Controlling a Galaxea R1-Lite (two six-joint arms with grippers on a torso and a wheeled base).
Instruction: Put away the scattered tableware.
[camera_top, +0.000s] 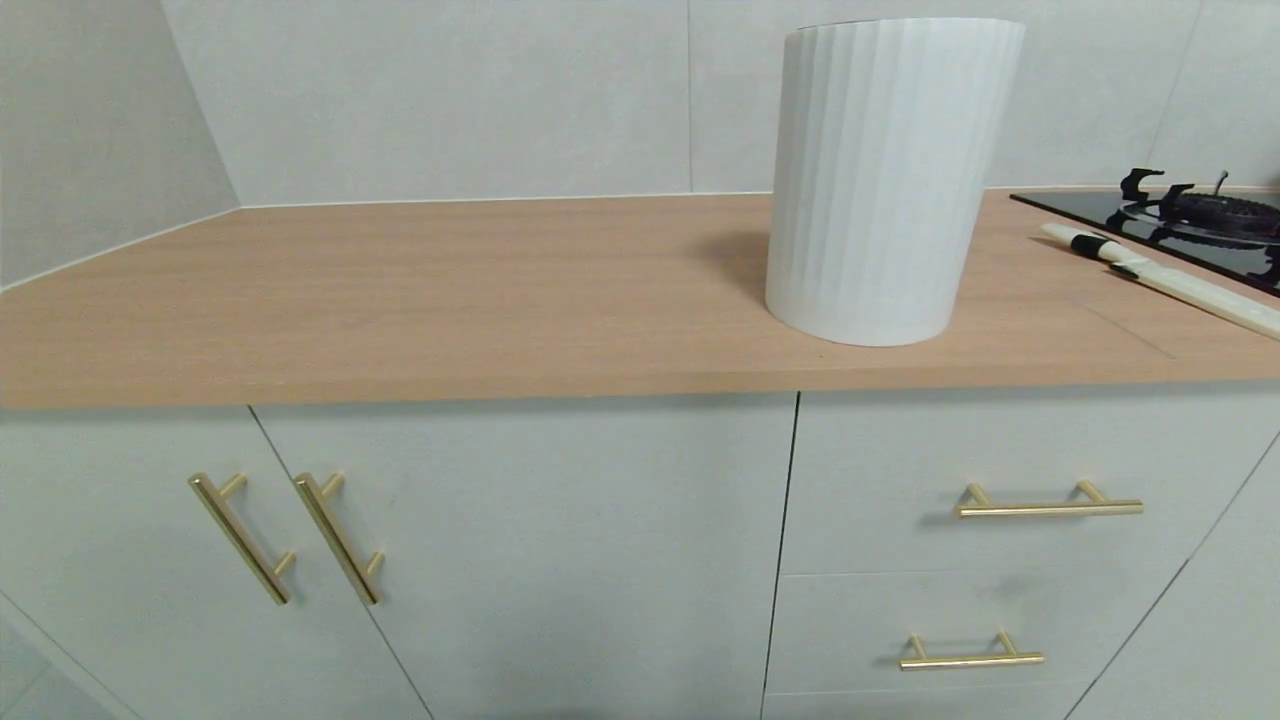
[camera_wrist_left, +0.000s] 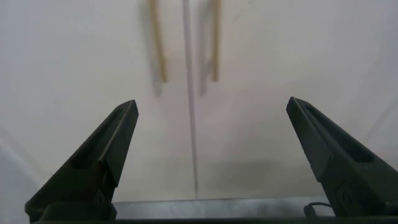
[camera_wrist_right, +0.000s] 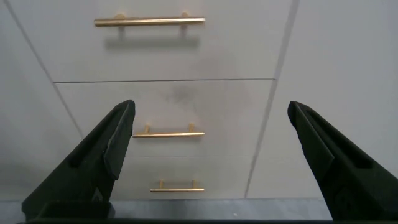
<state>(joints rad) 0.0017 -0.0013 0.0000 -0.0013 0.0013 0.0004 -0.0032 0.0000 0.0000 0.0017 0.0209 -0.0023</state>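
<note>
— On the right end of the countertop (camera_top: 450, 290), just beside the black hob (camera_top: 1205, 215), lies one white utensil (camera_top: 1160, 278) with black bands. Is this the thing to put away?

— I think yes. The ribbed white holder (camera_top: 880, 180) stands upright to the left of it, near but not touching, and is probably the place for it.

— How does the utensil lie?

— Flat. Its long axis goes from the back, on the holder's side, toward the front right, along the edge of the hob.

— Which arm is nearer?

— The right one, in my judgement. The right gripper (camera_wrist_right: 211, 104) faces the drawer fronts (camera_wrist_right: 161, 62) below the counter, jaws spread wide with nothing between them. The utensil should be higher than it, up on the counter.

— And the left?

— The left gripper (camera_wrist_left: 211, 102) is also spread wide and empty. It faces the cabinet doors (camera_wrist_left: 93, 124), well apart from the utensil.

— So the next move?

— The right arm should probably rise above the counter and set its jaws across that long axis.
</note>
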